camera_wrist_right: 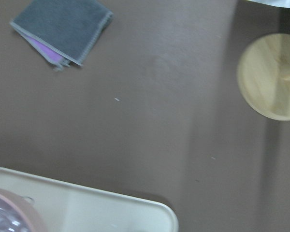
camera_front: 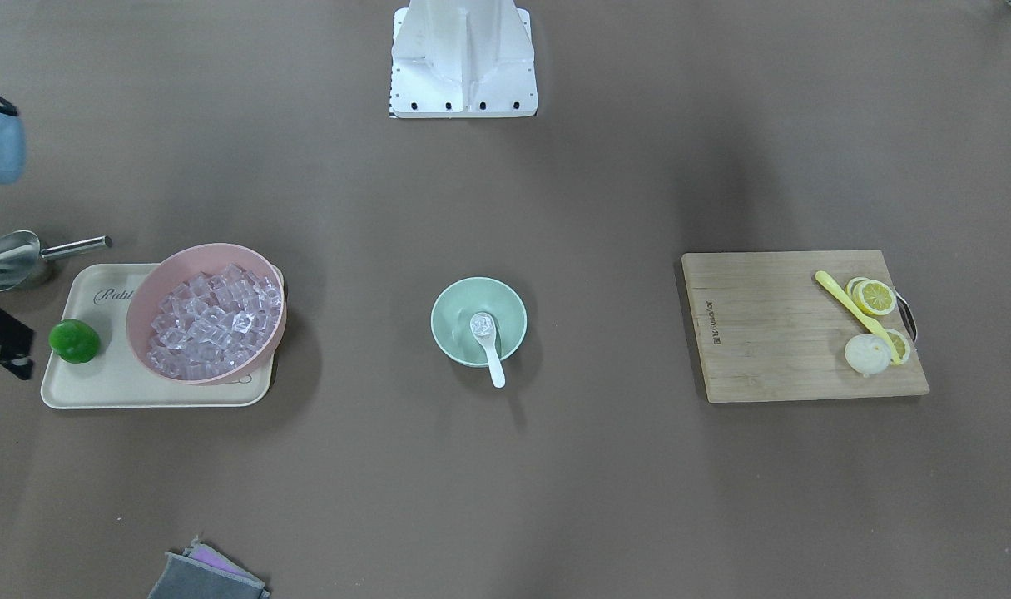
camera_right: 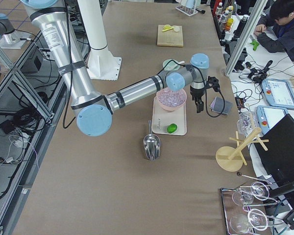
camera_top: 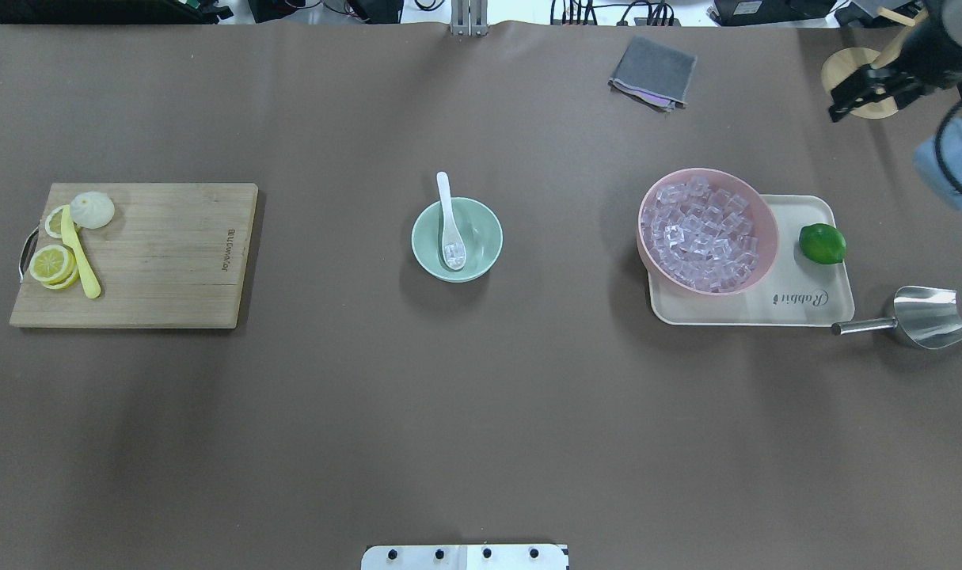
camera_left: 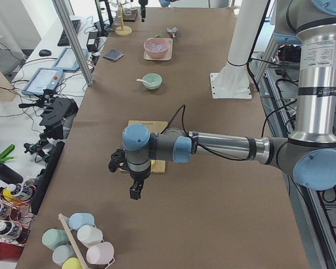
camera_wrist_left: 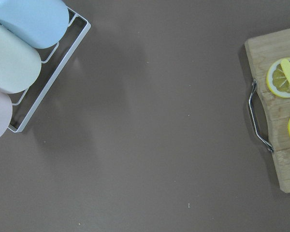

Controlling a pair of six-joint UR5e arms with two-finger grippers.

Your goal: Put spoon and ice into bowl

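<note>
The mint-green bowl [camera_front: 451, 337] stands at the table's middle; it also shows in the overhead view [camera_top: 484, 237]. The white spoon [camera_front: 493, 358] lies in it, scoop down in the bowl, handle [camera_top: 444, 198] resting over the rim. A clear ice cube [camera_front: 481, 326] sits in the scoop; it also shows from overhead [camera_top: 454, 253]. My right gripper [camera_top: 841, 103] hangs high, beyond the tray's far end, away from the bowl; I cannot tell whether it is open or closed. My left gripper [camera_left: 135, 193] hovers past the cutting board's end; it shows only in the left side view.
A pink bowl [camera_front: 214, 249] full of ice cubes and a lime [camera_front: 75, 341] sit on a beige tray [camera_front: 97, 391]. A metal scoop [camera_front: 6, 258] lies beside the tray. A cutting board [camera_front: 771, 333] holds lemon slices and a yellow utensil [camera_front: 854, 312]. A grey cloth [camera_top: 653, 71] lies at the far edge.
</note>
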